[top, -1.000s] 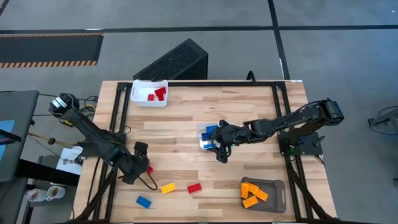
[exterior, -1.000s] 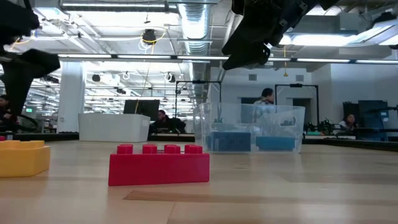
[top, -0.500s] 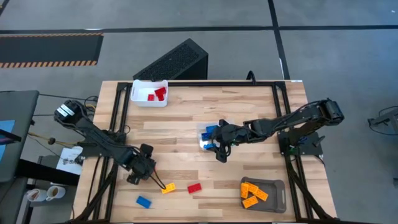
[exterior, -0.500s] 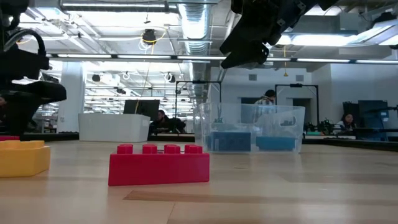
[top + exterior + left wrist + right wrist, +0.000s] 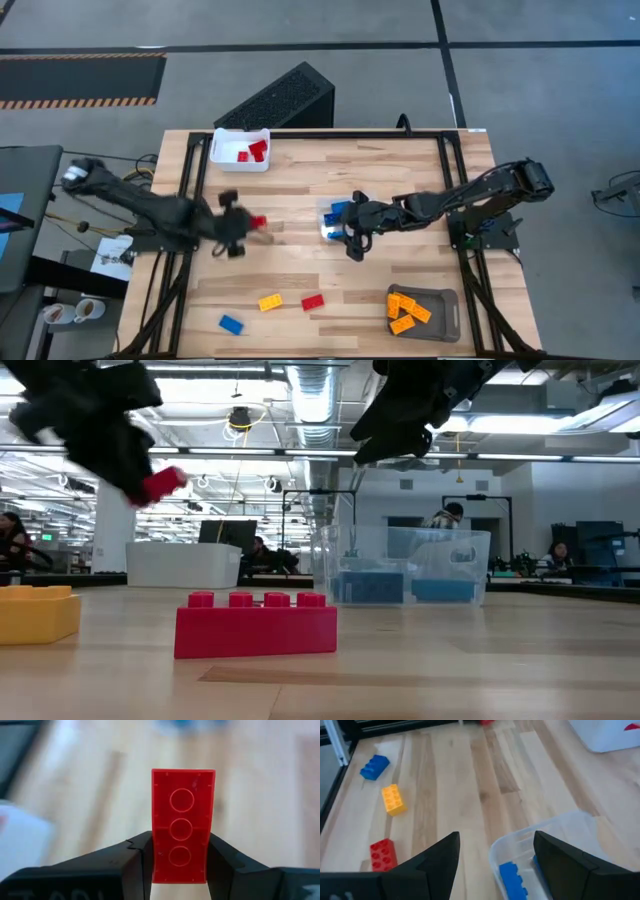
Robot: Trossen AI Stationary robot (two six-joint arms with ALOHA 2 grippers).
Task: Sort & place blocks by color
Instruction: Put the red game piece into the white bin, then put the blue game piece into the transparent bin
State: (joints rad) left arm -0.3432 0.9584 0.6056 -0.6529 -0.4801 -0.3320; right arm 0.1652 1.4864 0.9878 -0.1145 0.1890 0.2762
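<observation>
The left gripper is closed on a red block, a flat rectangular brick held by its long sides with its hollow underside and three round sockets facing the wrist camera; it hangs above the table, between the white tray and the loose bricks near the front edge. The arm is smeared in both the high and low views, and the background behind the held brick is too soft to read. The right gripper hovers with its fingers spread wide and empty just beside the clear tub, which holds blue blocks; the tub's near side is cut off in the wrist view. On the table lie a yellow block, a red block and a blue block. The white tray holds red blocks, and the grey tray holds orange blocks, their count hard to make out.
</observation>
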